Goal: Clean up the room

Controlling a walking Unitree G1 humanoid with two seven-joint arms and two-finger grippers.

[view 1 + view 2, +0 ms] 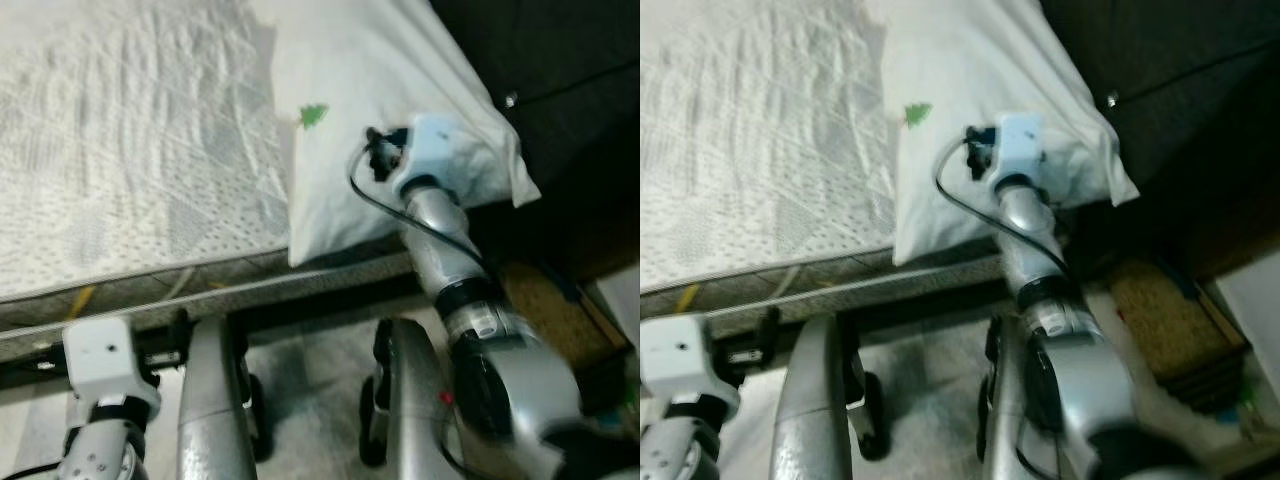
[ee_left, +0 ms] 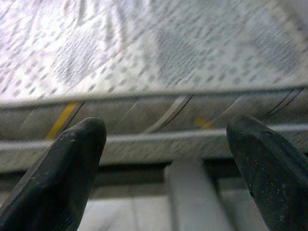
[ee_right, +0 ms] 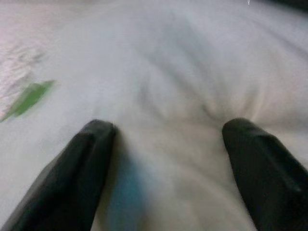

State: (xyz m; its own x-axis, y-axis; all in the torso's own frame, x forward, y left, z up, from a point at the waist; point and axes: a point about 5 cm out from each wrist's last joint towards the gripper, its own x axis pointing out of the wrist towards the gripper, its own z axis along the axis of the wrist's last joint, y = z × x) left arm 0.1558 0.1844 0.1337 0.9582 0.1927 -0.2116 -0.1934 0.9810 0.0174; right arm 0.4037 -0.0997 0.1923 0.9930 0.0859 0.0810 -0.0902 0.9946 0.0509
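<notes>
A white pillow (image 1: 380,90) with a small green tree mark (image 1: 314,116) lies at the right end of the bed, its corner hanging over the mattress edge. My right arm (image 1: 440,240) reaches up onto it. In the right wrist view, my right gripper (image 3: 168,130) is open, both black fingertips (image 3: 98,132) resting on the pillow's fabric with nothing held between them. My left arm (image 1: 100,360) sits low by the bed's side. My left gripper (image 2: 166,132) is open and empty, facing the side of the mattress (image 2: 159,115).
The white patterned mattress (image 1: 130,150) spreads across the left and centre, on a dark bed frame rail (image 1: 300,295). A dark upholstered surface (image 1: 560,60) rises right of the pillow. A brown woven mat (image 1: 545,300) lies on the floor at the right, beside a white edge (image 1: 1255,290).
</notes>
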